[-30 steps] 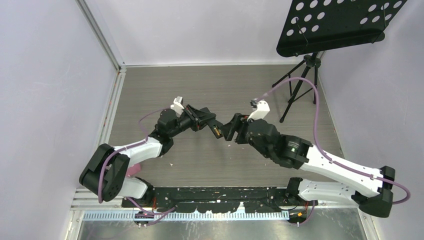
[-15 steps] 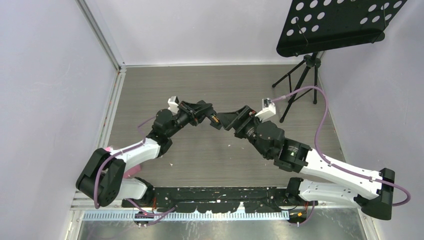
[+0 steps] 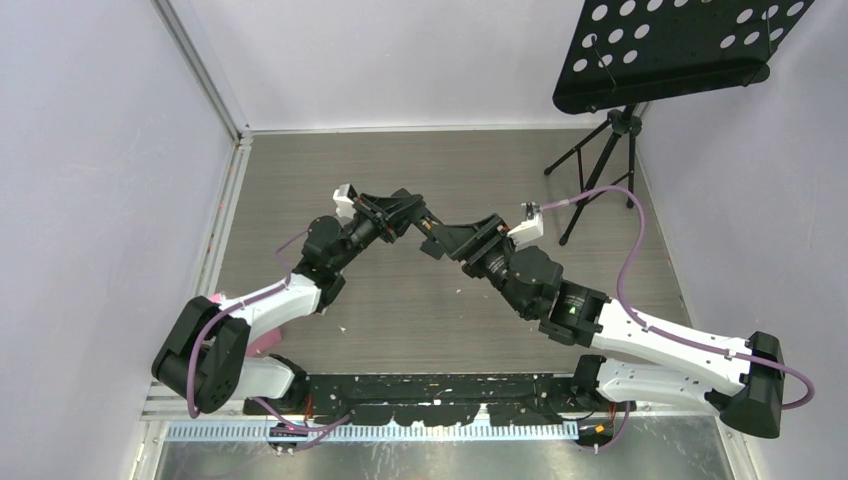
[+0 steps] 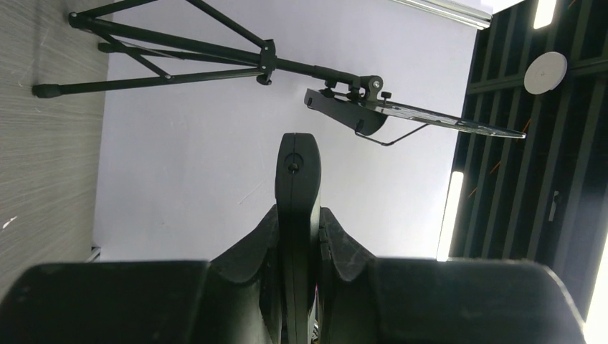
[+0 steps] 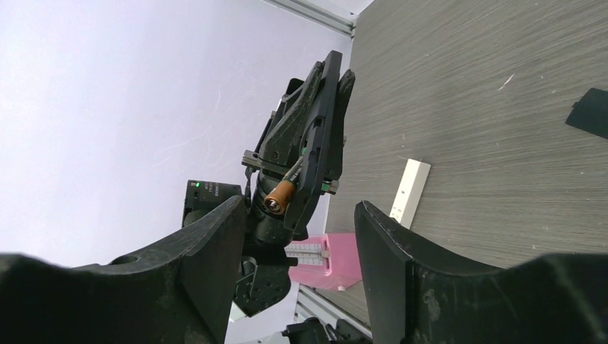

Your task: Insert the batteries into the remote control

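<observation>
One orange-gold battery (image 5: 279, 195) in sight, and only half home: sitting proud at the lower end of the black remote control (image 5: 319, 136), coppery tip toward the right wrist camera, not lying flat in the bay. Remote lifted off the grey table (image 3: 500, 170), pinched tight from both sides between the fingers of the left gripper (image 4: 297, 222), seen edge-on from that wrist. Facing it, jaws spread wide with nothing between them, the right gripper (image 5: 300, 209): close to the cell, apart from it. Down on the table, a small white strip (image 5: 410, 190), a flat black piece (image 5: 591, 107) at the frame edge, possibly the bay cover though too cropped to call, and a pink box (image 5: 315, 258) near the left arm's base. No other cells visible anywhere. Judging the step as seating this one: a push on the free end, straight into the bay. Plenty to go wrong. Push off-axis and risk levering the cell out against any spring contact, then a drop and a roll across the table. Press too hard and risk twisting the remote in such a thin-edged pinch. Close too early and risk nipping the remote's rim instead of the cell.
</observation>
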Robot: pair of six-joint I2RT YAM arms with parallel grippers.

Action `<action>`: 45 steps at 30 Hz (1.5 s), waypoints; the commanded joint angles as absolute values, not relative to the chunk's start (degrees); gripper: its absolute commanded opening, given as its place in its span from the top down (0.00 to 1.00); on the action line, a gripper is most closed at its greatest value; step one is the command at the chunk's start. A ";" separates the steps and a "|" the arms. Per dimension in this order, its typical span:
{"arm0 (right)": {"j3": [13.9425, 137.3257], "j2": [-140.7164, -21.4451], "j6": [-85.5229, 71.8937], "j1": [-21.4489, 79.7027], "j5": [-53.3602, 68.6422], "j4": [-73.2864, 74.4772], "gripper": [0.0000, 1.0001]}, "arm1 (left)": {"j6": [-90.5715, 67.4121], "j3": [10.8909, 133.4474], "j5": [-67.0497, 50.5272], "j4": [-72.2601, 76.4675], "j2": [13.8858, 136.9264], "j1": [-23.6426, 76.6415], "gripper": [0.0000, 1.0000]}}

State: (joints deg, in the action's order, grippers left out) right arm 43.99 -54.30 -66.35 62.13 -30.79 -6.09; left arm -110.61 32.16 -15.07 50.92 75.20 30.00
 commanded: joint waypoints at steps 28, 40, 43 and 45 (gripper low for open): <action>42.21 -56.66 -68.94 60.00 -30.29 -18.50 0.54 | -111.36 34.10 -17.21 55.80 74.23 30.74 1.00; 43.72 -57.90 -70.83 58.83 -28.99 -15.44 0.59 | -111.20 33.83 -18.02 55.72 74.79 30.94 1.00; 43.92 -58.17 -70.97 58.62 -28.57 -15.29 0.60 | -111.18 33.68 -18.15 55.75 74.81 31.03 1.00; 43.98 -58.31 -71.15 58.47 -28.44 -15.14 0.61 | -111.14 33.73 -18.27 55.81 74.88 31.03 1.00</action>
